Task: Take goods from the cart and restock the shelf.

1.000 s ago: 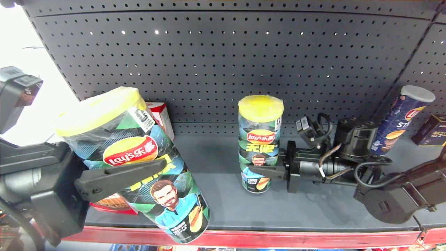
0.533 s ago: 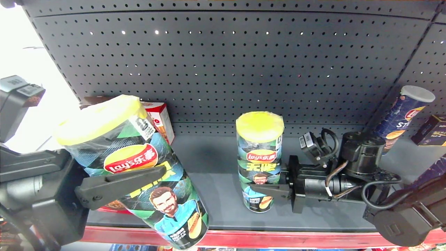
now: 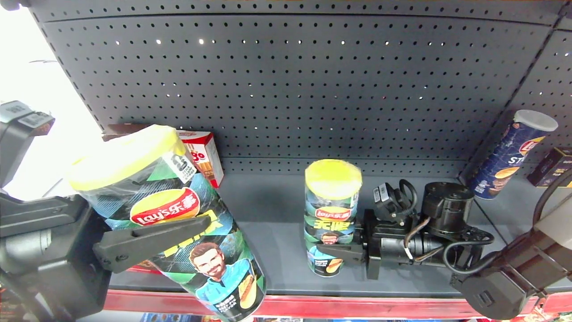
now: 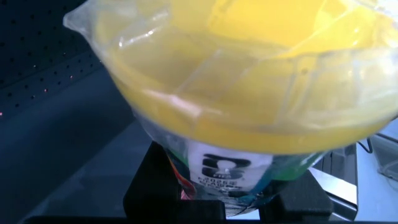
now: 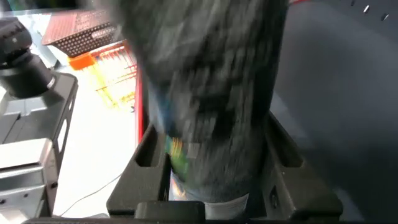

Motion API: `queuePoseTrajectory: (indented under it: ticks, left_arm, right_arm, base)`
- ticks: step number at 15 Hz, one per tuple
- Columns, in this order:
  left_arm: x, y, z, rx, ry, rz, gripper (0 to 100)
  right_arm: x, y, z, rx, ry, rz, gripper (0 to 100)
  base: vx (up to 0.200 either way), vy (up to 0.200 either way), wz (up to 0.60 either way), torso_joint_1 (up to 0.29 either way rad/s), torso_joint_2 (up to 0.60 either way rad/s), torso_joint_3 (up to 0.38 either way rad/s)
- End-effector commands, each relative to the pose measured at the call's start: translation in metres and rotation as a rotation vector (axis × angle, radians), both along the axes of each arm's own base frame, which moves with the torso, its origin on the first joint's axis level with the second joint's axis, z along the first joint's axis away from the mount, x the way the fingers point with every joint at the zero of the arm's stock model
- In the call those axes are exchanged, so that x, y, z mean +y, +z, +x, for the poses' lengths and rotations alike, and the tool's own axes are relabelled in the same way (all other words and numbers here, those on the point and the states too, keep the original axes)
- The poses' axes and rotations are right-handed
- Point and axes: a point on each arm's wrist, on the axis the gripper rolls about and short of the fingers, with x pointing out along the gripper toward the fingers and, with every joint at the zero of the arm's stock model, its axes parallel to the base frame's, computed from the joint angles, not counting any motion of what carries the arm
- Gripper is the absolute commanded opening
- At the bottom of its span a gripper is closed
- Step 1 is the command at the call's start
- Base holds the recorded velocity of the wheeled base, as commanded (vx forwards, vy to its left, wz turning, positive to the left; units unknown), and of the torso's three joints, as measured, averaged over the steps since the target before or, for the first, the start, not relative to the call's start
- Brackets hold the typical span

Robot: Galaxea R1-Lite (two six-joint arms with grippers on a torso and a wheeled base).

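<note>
My left gripper (image 3: 154,235) is shut on a yellow-lidded chip can (image 3: 165,214), tilted, at the left front edge of the grey shelf (image 3: 277,210). Its yellow lid (image 4: 249,68) is close up in the left wrist view. My right gripper (image 3: 339,250) is shut on a second, smaller-looking chip can (image 3: 330,214), upright over the shelf's middle, near the front. That can (image 5: 211,106) shows blurred between the fingers (image 5: 149,155) in the right wrist view. Whether its base touches the shelf I cannot tell.
A red and white box (image 3: 203,154) stands at the back left of the shelf. A blue chip can (image 3: 509,154) leans at the right divider, with a dark box (image 3: 552,167) beyond it. A perforated back panel (image 3: 286,89) closes the rear; a red lip (image 3: 313,306) edges the front.
My right gripper has carried its can down and toward the shelf's front. The left gripper and its can sank slightly.
</note>
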Motion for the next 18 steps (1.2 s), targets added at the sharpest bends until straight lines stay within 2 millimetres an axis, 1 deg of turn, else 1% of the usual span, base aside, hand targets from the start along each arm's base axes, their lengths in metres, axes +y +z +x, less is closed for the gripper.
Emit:
queuePoseTrajectory:
  ticks: [1, 3, 5, 9, 11, 14, 15, 18]
  left_arm:
    - [0.000, 0.000, 0.000, 0.000, 0.000, 0.000, 0]
    - [0.000, 0.000, 0.000, -0.001, 0.000, -0.001, 0]
    - [0.000, 0.000, 0.000, -0.001, 0.000, -0.001, 0]
    - [0.000, 0.001, -0.001, -0.004, 0.000, -0.002, 0]
    - [0.001, 0.001, -0.002, -0.005, 0.000, -0.002, 0]
    - [0.001, -0.002, -0.002, 0.005, -0.001, 0.002, 0]
    - [0.001, -0.003, -0.003, 0.005, 0.000, 0.002, 0]
    - [0.001, -0.003, -0.003, 0.006, 0.000, 0.002, 0]
  right_arm:
    - [-0.003, -0.004, -0.006, 0.019, 0.002, -0.011, 0]
    - [-0.007, -0.007, -0.011, 0.032, 0.001, -0.020, 0]
    - [-0.010, -0.003, -0.012, 0.024, -0.006, -0.015, 0]
    - [-0.013, -0.002, -0.010, 0.012, -0.023, -0.015, 0]
    - [-0.016, 0.002, -0.011, 0.002, -0.034, -0.009, 0]
    - [-0.019, 0.002, -0.011, 0.001, -0.041, -0.010, 0]
    - [-0.019, 0.002, -0.011, 0.003, -0.043, -0.011, 100]
    - [-0.018, 0.002, -0.012, 0.000, -0.038, -0.011, 100]
  base:
    - [0.000, 0.000, 0.00, 0.000, 0.00, 0.000]
    - [0.000, 0.000, 0.00, 0.000, 0.00, 0.000]
    - [0.000, 0.000, 0.00, 0.000, 0.00, 0.000]
    - [0.000, 0.000, 0.00, 0.000, 0.00, 0.000]
    - [0.000, 0.000, 0.00, 0.000, 0.00, 0.000]
    - [0.000, 0.000, 0.00, 0.000, 0.00, 0.000]
    - [0.000, 0.000, 0.00, 0.000, 0.00, 0.000]
    - [0.000, 0.000, 0.00, 0.000, 0.00, 0.000]
